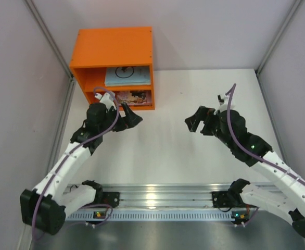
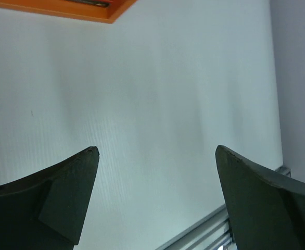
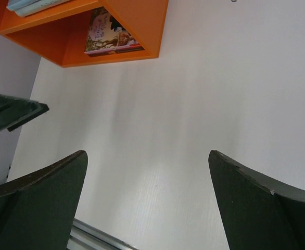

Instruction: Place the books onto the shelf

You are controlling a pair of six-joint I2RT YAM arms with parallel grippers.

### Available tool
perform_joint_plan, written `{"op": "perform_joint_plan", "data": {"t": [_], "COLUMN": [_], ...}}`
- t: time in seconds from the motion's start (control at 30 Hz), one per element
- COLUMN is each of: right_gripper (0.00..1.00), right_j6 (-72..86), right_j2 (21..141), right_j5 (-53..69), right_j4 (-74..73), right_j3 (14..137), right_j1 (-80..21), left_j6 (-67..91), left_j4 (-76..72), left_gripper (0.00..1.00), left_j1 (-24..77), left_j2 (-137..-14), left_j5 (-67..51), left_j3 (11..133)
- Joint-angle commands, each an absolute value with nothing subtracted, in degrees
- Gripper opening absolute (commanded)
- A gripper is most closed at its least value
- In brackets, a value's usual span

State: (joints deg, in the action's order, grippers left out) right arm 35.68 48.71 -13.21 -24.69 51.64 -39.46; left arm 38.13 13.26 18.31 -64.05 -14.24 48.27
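Top view: the left claw (image 1: 132,117) hangs just before the orange shelf (image 1: 113,47), jaws wide and empty. Beyond it a pale blue book (image 1: 126,75) lies in the upper compartment and a pinkish illustrated book (image 1: 133,96) in the lower. The right claw (image 1: 194,124), equally wide, holds nothing.

Left wrist: only bare counter (image 2: 157,94) shows between the jaws.

Right wrist: the illustrated book sits ahead-left.

Shelving looks finished (no loose book shows), so the next move calls for backing clear.

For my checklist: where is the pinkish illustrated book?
Top view, far left: the pinkish illustrated book lies in the lower compartment of the orange boxy shelf, below the pale blue book.
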Motion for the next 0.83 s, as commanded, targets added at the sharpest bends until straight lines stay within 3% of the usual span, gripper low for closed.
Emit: {"op": "perform_joint_plan", "data": {"t": [0.0,0.17,0.43,0.8], "right_gripper": [1.00,1.00,1.00,1.00], "right_j6": [34.45,36.21,36.21,35.59], "right_j2": [47.64,45.79,44.03,43.15], "right_j5": [-14.94,-14.42,-13.19,-14.15], "right_j4": [-29.36,-28.30,-27.86,-27.51], "right_j3": [54.32,53.26,52.03,50.98], "right_j1": [-38.76,-38.76,-38.76,-38.76], "left_j6": [30.33,25.67,24.87,26.10], "left_j4": [16.96,16.87,19.87,20.48], "left_gripper": [0.99,0.99,0.99,0.99], "left_j1": [19.07,19.60,19.51,19.60], "left_j2": [-53.99,-46.94,-47.46,-45.00], "left_j5": [-20.13,-24.25,-26.19,-21.80], "left_j3": [46.67,46.58,47.81,47.64]}}
